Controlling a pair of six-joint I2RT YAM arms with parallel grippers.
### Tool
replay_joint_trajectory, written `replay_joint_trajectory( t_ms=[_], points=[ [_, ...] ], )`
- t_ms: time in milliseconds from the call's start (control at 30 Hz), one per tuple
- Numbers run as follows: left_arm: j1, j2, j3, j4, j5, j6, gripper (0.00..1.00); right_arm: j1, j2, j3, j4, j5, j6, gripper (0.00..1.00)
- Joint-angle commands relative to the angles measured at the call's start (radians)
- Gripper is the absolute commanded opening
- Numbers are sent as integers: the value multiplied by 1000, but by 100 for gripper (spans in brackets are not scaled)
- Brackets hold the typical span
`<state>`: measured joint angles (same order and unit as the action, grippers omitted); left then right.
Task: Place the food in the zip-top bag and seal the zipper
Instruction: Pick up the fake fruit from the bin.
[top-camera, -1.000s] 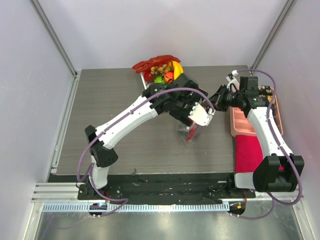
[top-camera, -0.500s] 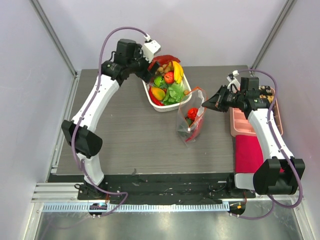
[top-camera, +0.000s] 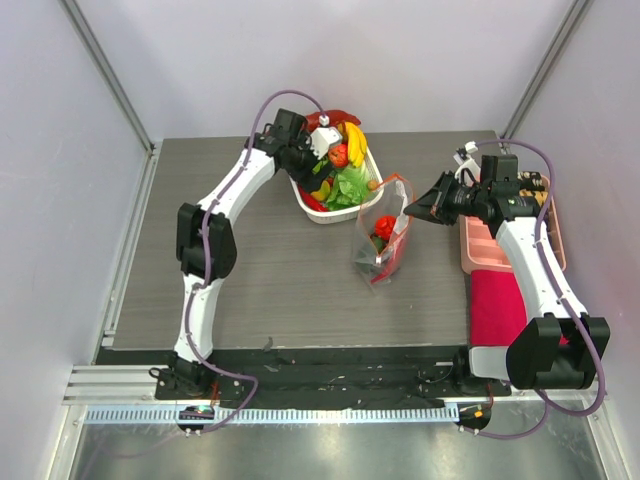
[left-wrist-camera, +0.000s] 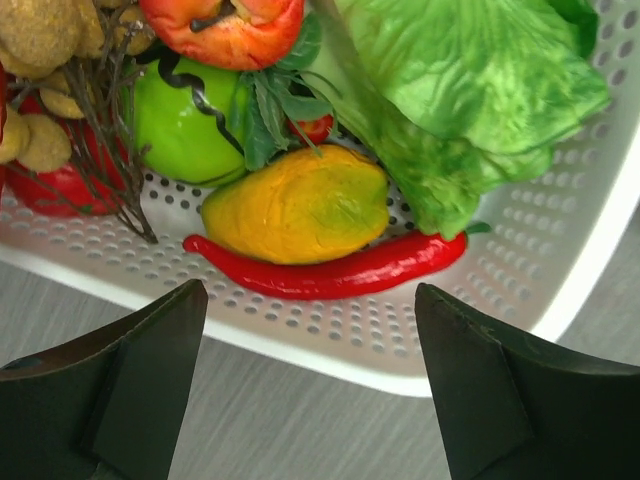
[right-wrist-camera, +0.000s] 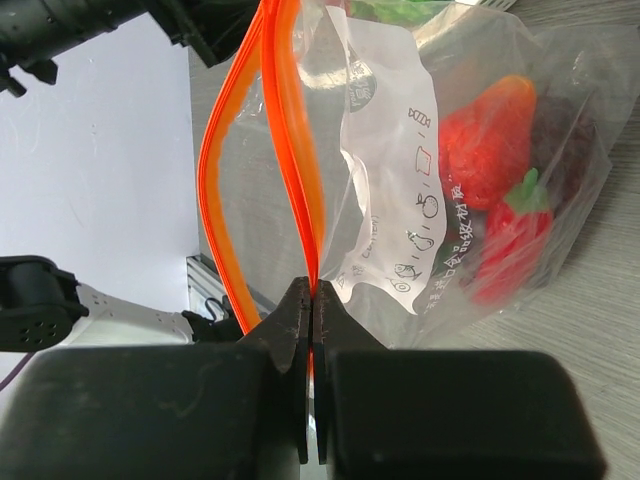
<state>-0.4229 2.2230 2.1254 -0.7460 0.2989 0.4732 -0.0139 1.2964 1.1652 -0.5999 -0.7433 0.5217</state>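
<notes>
The food lies in a white perforated basket (top-camera: 330, 217). In the left wrist view the basket (left-wrist-camera: 400, 368) holds a yellow-orange fruit (left-wrist-camera: 295, 205), a red chili pepper (left-wrist-camera: 330, 275), green leaves (left-wrist-camera: 460, 90), a green fruit (left-wrist-camera: 185, 125) and a red tomato (left-wrist-camera: 225, 25). My left gripper (top-camera: 320, 160) (left-wrist-camera: 315, 400) is open and empty just above the basket's near rim. The clear zip-top bag (top-camera: 380, 240) stands open with red strawberries (right-wrist-camera: 490, 140) and a dark piece inside. My right gripper (top-camera: 412, 206) (right-wrist-camera: 313, 295) is shut on the bag's orange-red zipper strip (right-wrist-camera: 300, 150), holding the mouth up.
A pink divided tray (top-camera: 478, 248) and a red cloth (top-camera: 495, 305) lie at the table's right edge beneath my right arm. Grey walls enclose the table on three sides.
My left arm has left the bag, swung up to the back left, then come down with open jaws over the basket. The right gripper has kept its hold on the zipper strip.
</notes>
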Motion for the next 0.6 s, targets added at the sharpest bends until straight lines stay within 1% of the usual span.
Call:
replay_joint_trajectory(
  t_ms=[0,100,233,333,433,467,567],
  points=[
    [-5,44,110,17,-6,74,88,5,-2,13,6,5,-19,1],
    [-13,73,96,22,-12,108,89,5,4,14,6,5,-20,1],
    [-16,95,41,76,-21,176,89,6,7,14,3,4,-20,1],
    [-17,122,45,76,-6,229,88,5,7,14,0,7,-25,1],
    [-17,142,44,85,23,261,90,6,10,11,-1,9,-26,1],
    [-19,150,44,95,19,266,91,5,12,11,-3,9,-25,1],
    [-27,182,60,106,13,283,93,5,17,8,-5,9,-25,1]
  ],
)
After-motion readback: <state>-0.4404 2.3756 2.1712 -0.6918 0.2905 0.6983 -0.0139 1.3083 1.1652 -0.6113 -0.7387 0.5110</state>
